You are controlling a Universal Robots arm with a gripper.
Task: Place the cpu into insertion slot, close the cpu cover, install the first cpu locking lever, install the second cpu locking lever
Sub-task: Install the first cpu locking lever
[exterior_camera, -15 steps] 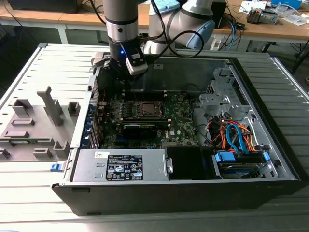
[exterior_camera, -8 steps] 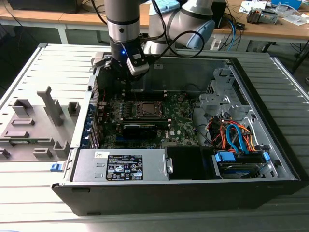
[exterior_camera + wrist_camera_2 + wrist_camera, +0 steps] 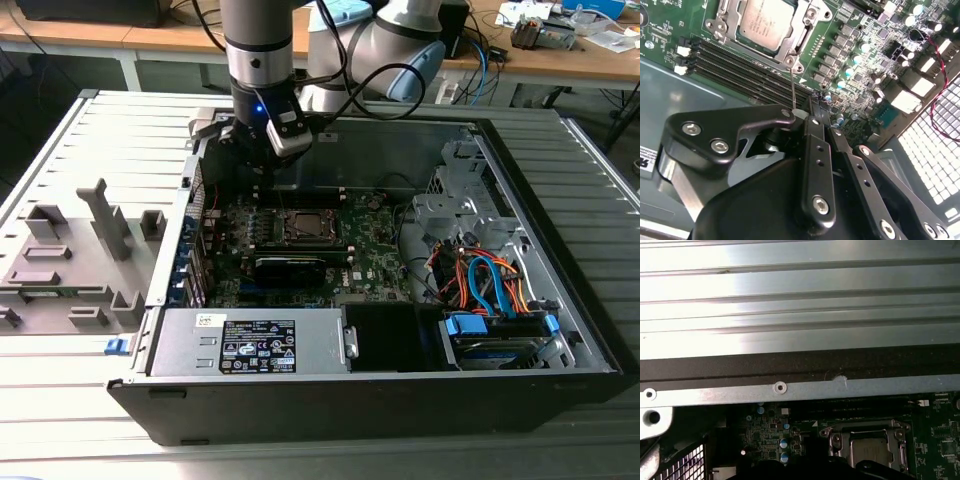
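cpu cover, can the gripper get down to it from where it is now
Probably yes: the gripper hangs inside the open case just behind the cpu cover, and nothing stands over the socket.

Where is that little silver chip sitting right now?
The cpu lies in the insertion slot, framed by the cpu cover, mid-motherboard in the exterior view, beside the long black memory slots.

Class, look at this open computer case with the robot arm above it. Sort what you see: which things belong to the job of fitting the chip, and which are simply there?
Part of the job:
cpu
cpu cover
insertion slot
locking lever
gripper

Just there:
power supply
orange and blue cables
grey plastic tray
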